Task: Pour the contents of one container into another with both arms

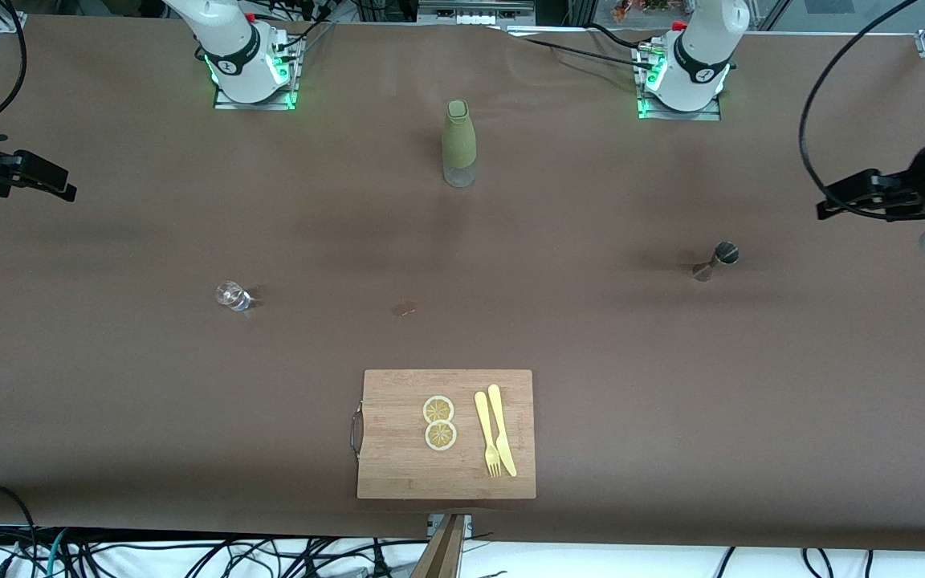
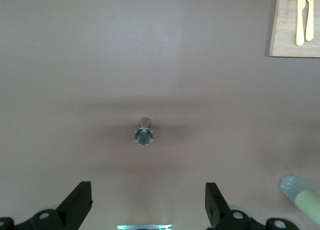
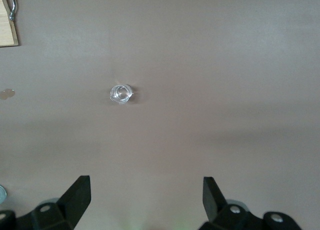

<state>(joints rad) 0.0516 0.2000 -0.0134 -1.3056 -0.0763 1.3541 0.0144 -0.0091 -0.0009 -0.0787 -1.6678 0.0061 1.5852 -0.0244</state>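
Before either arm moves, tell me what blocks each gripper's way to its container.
Nothing visible does. The open right gripper has only bare table between it and the glass tumbler; the open left gripper likewise to the jigger. The bottle stands clear, nearer the bases.

Olive bottle (image 1: 458, 143); cutting board (image 1: 398, 466) bearing lemon slices (image 1: 439, 422), cutlery (image 1: 495, 440).

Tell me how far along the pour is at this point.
Nothing is done yet. The glass tumbler and the metal jigger stand untouched on the table, far apart. The left gripper and right gripper hang high, jaws open, holding nothing. Both grasps and the pour remain.
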